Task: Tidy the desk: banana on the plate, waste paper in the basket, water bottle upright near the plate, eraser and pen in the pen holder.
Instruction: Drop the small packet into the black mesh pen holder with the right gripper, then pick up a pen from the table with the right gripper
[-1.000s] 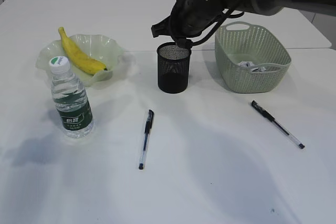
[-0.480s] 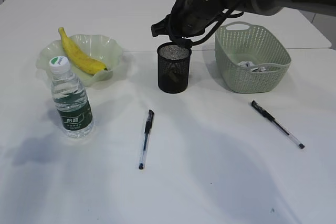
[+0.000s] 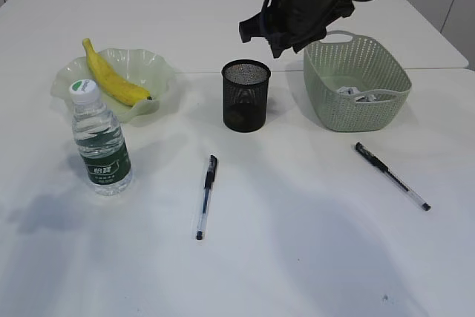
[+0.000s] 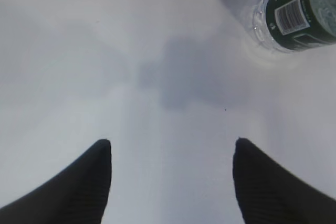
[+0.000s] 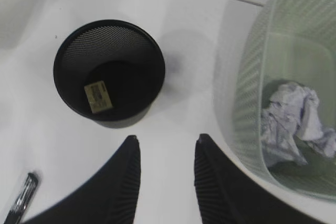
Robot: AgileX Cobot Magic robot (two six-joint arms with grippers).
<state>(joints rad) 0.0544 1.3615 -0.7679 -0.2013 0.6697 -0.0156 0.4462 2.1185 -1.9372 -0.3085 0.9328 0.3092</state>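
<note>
Nearest the camera, two pens are lying on the desk [image 3: 297,257]: one pen [image 3: 205,196] at lower centre, its long axis running almost straight away from the viewer, and a second pen [image 3: 391,176] at right, slanting from upper left to lower right. Farther back, the right gripper [image 3: 286,44] is hanging empty with its jaws partly open, above and between the pen holder [image 3: 246,96] and the basket [image 3: 356,90]. The slanted pen is probably the nearer pick for this arm. The left gripper [image 4: 170,182] is hovering wide open and empty over bare desk, near the water bottle [image 4: 294,14]. The eraser [image 5: 97,96] is lying inside the holder.
</note>
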